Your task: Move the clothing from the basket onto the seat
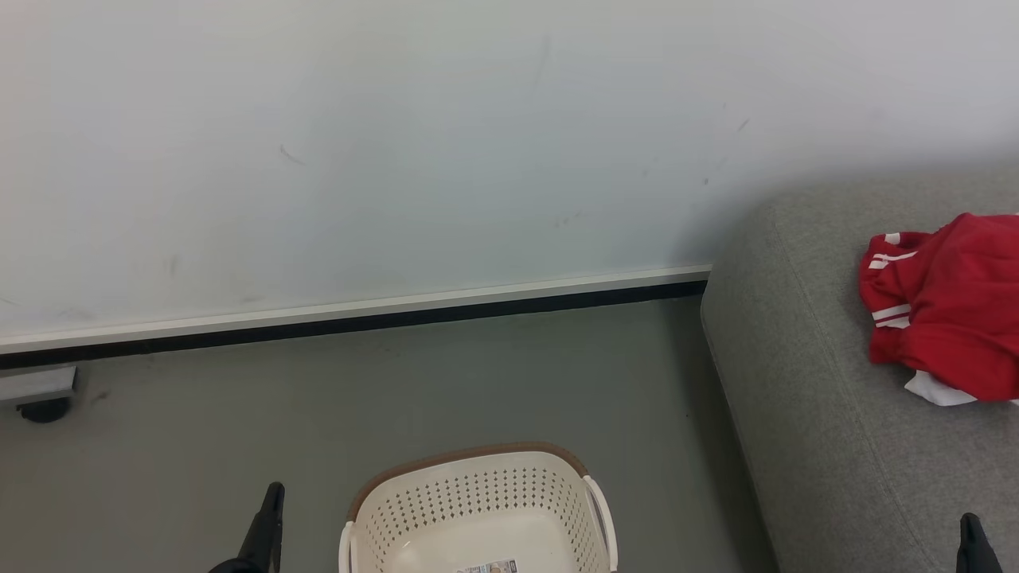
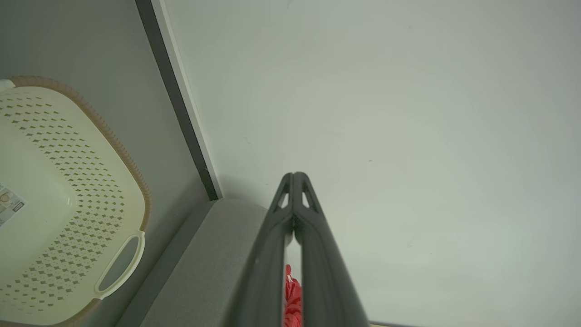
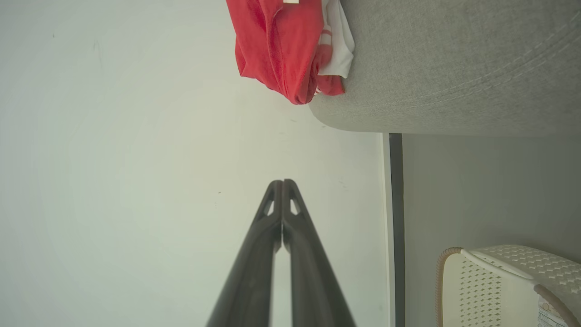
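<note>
Since the cream perforated plastic laundry basket [image 1: 478,497] with the brown rim band holds nothing I can see except a paper label [image 1: 487,567] on its floor, what matters for my next move is where the cloth lies relative to my tools. The soft red sports clothing with white stripes [image 1: 951,306] sits bunched at the right edge of the head view, on the large grey fabric seat [image 1: 804,414]. The basket stands at bottom centre on the grey floor [image 1: 239,414], well apart from the clothing.

My right gripper [image 3: 282,184] shows at the lower right corner of the head view, against the seat, so I judge that arm nearer the clothing. My left gripper [image 2: 294,177] is at the lower left, just beside the basket. Each has its two dark fingers pressed tip to tip with nothing between them. The near part of the basket is cut off by the bottom edge of the head view, but the left wrist view shows more of its inside, and that is bare too.
</note>
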